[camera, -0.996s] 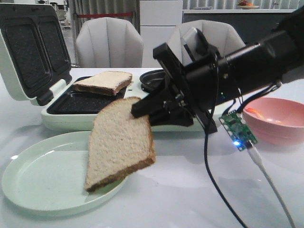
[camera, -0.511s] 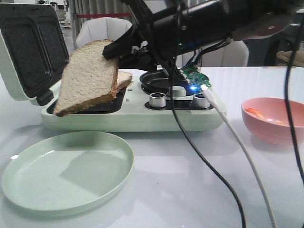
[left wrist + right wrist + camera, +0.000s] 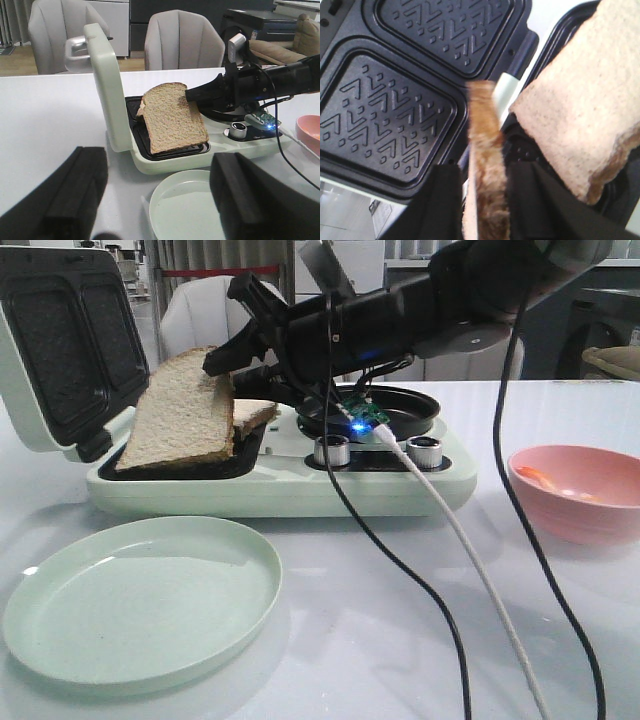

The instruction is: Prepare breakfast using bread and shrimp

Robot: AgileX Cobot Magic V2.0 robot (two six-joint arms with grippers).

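My right gripper (image 3: pixel 225 362) is opening at the upper corner of one bread slice (image 3: pixel 185 410). The slice leans tilted, its lower edge down on the near left plate of the sandwich maker (image 3: pixel 280 490). In the right wrist view this slice (image 3: pixel 487 200) is edge-on between the fingers. The second slice (image 3: pixel 256 412) lies flat just behind it and also shows in the right wrist view (image 3: pixel 580 110). An orange shrimp piece (image 3: pixel 535 477) lies in the pink bowl (image 3: pixel 580 515) at the right. My left gripper (image 3: pixel 157 210) is open and empty above the table, near the green plate (image 3: pixel 185 210).
The maker's lid (image 3: pixel 60 340) stands open at the left. Two chrome knobs (image 3: pixel 331 451) and a round dark pan (image 3: pixel 400 410) are on its right half. The right arm's cables (image 3: pixel 450 540) and a lit circuit board (image 3: pixel 362 420) hang over the table. The green plate (image 3: pixel 140 595) sits in front.
The right arm carried the slice from above the green plate up and left to the sandwich maker, then lowered it until its edge rests on the hot plate.
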